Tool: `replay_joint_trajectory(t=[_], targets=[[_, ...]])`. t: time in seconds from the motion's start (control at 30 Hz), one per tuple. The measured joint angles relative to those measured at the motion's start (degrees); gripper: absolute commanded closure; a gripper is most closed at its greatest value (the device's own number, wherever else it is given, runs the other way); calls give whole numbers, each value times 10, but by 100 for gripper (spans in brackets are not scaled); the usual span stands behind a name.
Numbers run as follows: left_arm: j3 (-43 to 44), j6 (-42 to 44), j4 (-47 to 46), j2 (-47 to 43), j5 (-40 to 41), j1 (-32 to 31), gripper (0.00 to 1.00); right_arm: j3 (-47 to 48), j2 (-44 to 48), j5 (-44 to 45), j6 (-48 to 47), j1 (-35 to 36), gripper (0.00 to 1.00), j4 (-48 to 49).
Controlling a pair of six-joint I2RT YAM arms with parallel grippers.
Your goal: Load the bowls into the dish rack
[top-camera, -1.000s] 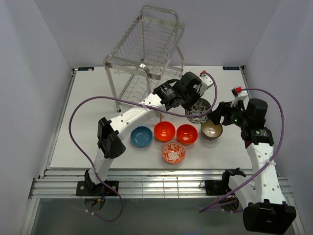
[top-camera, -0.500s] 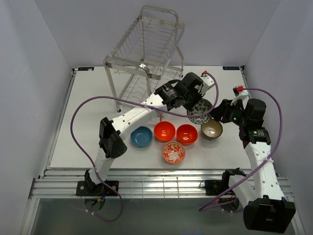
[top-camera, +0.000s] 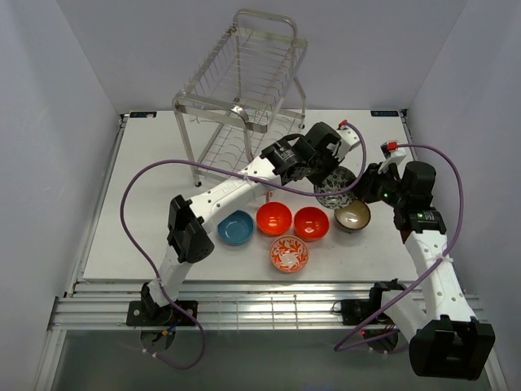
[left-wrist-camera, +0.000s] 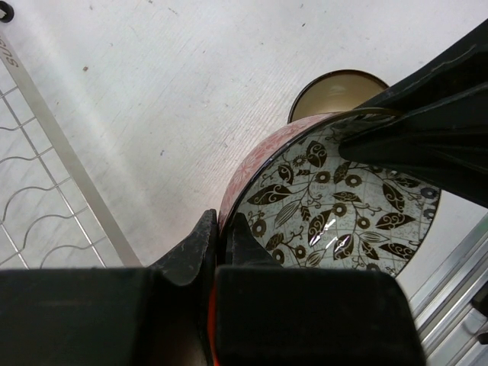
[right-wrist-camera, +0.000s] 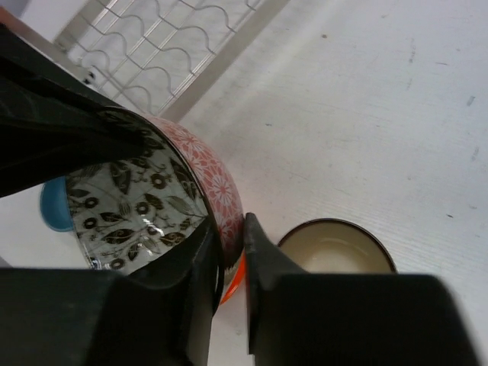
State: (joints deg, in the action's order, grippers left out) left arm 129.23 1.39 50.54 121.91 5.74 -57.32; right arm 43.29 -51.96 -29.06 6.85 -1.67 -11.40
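The grey patterned bowl [top-camera: 335, 189], leaf-printed inside and pink-flowered outside, is gripped from both sides. My left gripper [top-camera: 325, 179] is shut on its left rim [left-wrist-camera: 221, 229], and my right gripper [top-camera: 362, 190] is shut on its right rim [right-wrist-camera: 229, 236]. The dark brown bowl [top-camera: 352, 216] with a cream inside sits just in front of it [right-wrist-camera: 335, 252]. Two orange bowls [top-camera: 273, 218] [top-camera: 311, 223], a blue bowl [top-camera: 235, 227] and a red-and-white bowl [top-camera: 289, 253] lie on the table. The silver dish rack [top-camera: 240, 90] stands behind at the left.
The rack's lower wire tier [left-wrist-camera: 38, 191] lies close to the left of the held bowl. The left arm stretches diagonally over the table above the blue and orange bowls. Purple cables loop beside both arms. White walls close in on three sides.
My right gripper has moved left to the patterned bowl and shut on its rim. The left gripper has kept its grip and shifted slightly right.
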Motion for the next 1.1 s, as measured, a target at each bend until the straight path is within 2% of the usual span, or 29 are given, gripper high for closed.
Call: replay_joint_trajectory(t=[0.03, 0.1, 0.17, 0.2, 0.3, 0.33, 0.4, 0.43, 0.63, 0.73, 0.9, 1.1], targets=[[2, -1, 0, 3, -1, 0, 100, 0, -2, -3, -2, 2, 92, 0], [7, -9, -4, 7, -4, 0, 98, 0, -9, 9, -12, 4, 92, -2], [9, -14, -4, 9, -2, -1, 92, 1, -16, 10, -13, 4, 92, -2], [9, -14, -4, 9, -2, 0, 81, 1, -16, 10, -13, 4, 92, -2], [10, -13, -4, 10, -11, 0, 59, 2, -17, 15, -20, 4, 92, -5], [13, -13, -5, 10, -18, 0, 47, 2, -17, 19, -21, 4, 92, -7], [16, -10, -12, 7, -28, -2, 35, 2, -16, 23, -23, 3, 92, -9], [16, -9, -15, 5, -30, -2, 26, 2, -16, 24, -24, 3, 92, -9], [2, 3, -48, -41, -34, -1, 20, 2, -13, 38, -26, 2, 92, -14], [-15, 16, -67, -89, -30, 0, 20, 2, -7, 47, -28, 2, 92, -21], [-48, 38, -127, -189, -26, 3, 12, 2, -7, 82, -34, 1, 92, -23], [-50, 51, -174, -304, -31, 25, 3, 82, -71, 128, -57, -1, 92, -33]])
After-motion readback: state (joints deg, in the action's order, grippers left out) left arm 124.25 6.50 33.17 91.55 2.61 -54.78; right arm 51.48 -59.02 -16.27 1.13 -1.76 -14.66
